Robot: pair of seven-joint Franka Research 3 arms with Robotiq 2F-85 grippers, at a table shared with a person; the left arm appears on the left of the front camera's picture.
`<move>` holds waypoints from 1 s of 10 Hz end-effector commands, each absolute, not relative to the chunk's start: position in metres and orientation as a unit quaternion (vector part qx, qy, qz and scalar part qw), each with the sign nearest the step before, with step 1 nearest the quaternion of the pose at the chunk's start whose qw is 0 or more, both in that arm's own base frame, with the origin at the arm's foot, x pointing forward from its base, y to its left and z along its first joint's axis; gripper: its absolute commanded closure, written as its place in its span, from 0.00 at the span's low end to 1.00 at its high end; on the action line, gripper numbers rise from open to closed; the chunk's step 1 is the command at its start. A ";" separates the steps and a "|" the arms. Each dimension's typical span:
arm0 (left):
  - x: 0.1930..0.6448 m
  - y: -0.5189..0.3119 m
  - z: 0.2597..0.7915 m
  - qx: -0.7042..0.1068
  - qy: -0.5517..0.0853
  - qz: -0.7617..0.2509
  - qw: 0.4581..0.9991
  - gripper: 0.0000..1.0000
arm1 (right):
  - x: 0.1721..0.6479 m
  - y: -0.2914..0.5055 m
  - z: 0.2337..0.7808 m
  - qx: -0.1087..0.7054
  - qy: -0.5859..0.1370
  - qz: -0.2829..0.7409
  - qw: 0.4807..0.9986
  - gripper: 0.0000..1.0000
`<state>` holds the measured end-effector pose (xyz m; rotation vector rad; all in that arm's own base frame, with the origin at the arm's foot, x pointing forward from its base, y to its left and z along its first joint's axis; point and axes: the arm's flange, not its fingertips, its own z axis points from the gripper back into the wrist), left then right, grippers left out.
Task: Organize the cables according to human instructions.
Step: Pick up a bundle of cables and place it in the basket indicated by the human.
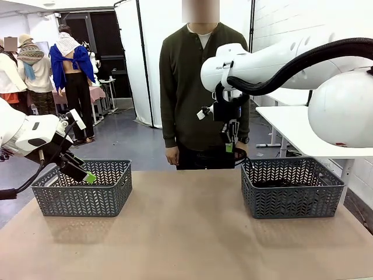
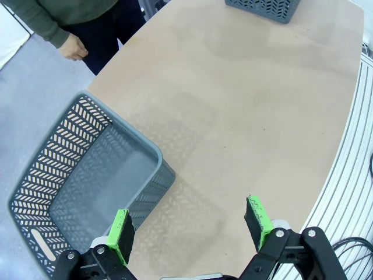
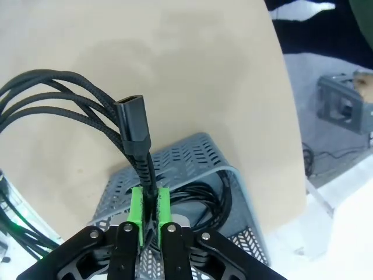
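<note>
Right gripper [image 3: 149,204] clamps a coiled cable [image 3: 70,111] up beside the right basket [image 1: 291,189], other cables [image 3: 204,201] in that basket; left gripper [image 2: 189,224] hangs open over the left basket [image 2: 76,175], farther off

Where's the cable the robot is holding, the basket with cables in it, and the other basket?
held cable [image 3: 135,131], right wrist view, on its plug end.
cable basket [image 1: 291,201], front view, on its front wall.
other basket [image 2: 49,157], left wrist view, on its lattice wall.
</note>
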<state>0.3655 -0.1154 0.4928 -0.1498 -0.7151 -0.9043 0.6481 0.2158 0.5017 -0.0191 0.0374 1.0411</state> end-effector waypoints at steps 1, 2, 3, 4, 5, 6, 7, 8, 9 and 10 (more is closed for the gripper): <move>0.367 -0.115 0.492 -0.077 -0.341 -0.425 0.835 0.00 | 0.647 0.221 0.504 -0.023 0.015 0.493 0.870 1.00; 0.367 -0.115 0.492 -0.077 -0.341 -0.425 0.835 0.00 | 0.647 0.221 0.504 -0.023 0.015 0.493 0.870 1.00; 0.367 -0.115 0.492 -0.077 -0.341 -0.425 0.835 0.00 | 0.647 0.221 0.504 -0.023 0.015 0.493 0.870 1.00; 0.367 -0.115 0.492 -0.077 -0.341 -0.425 0.835 0.00 | 0.647 0.221 0.504 -0.023 0.015 0.493 0.870 1.00; 0.367 -0.115 0.492 -0.077 -0.341 -0.425 0.835 0.00 | 0.647 0.219 0.502 -0.012 0.017 0.498 0.867 1.00; 0.367 -0.115 0.492 -0.077 -0.341 -0.425 0.835 0.00 | 0.646 0.207 0.505 -0.025 0.002 0.539 0.842 1.00; 0.367 -0.115 0.492 -0.077 -0.341 -0.425 0.835 0.00 | 0.647 0.193 0.509 -0.028 0.001 0.557 0.830 1.00; 0.367 -0.115 0.492 -0.077 -0.341 -0.425 0.835 0.00 | 0.646 0.176 0.513 -0.031 -0.004 0.580 0.814 1.00; 0.367 -0.115 0.492 -0.077 -0.341 -0.425 0.835 0.00 | 0.645 0.159 0.515 -0.039 -0.006 0.595 0.803 1.00; 0.367 -0.115 0.492 -0.077 -0.341 -0.425 0.835 0.00 | 0.644 0.144 0.516 -0.046 -0.013 0.607 0.793 1.00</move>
